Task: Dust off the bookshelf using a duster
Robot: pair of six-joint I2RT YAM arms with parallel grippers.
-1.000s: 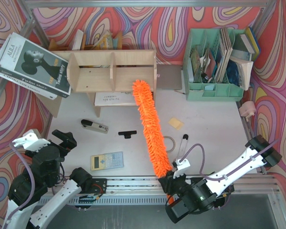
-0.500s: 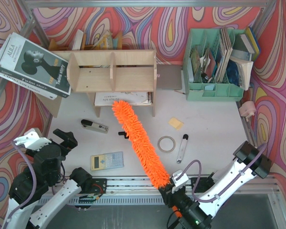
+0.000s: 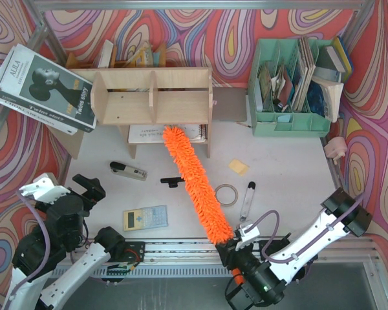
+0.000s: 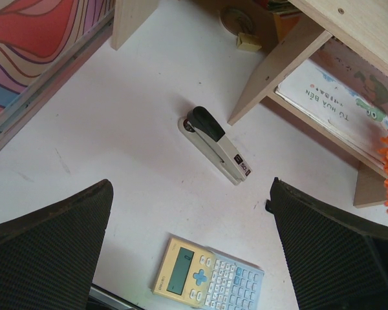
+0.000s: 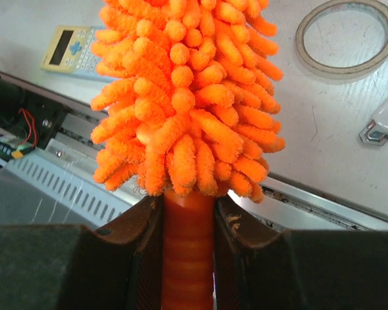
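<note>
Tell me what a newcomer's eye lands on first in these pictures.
The bright-orange duster grabs the eye first. It slants across the middle of the white table from the right gripper, shut on its handle at the near edge, up to the bookshelf at the back. Next comes the swirling red, pink and yellow backdrop around the table, with a mint-green file organizer stuffed with papers at the back right.

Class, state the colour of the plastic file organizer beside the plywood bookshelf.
The plastic file organizer is mint green; top external view.
</note>
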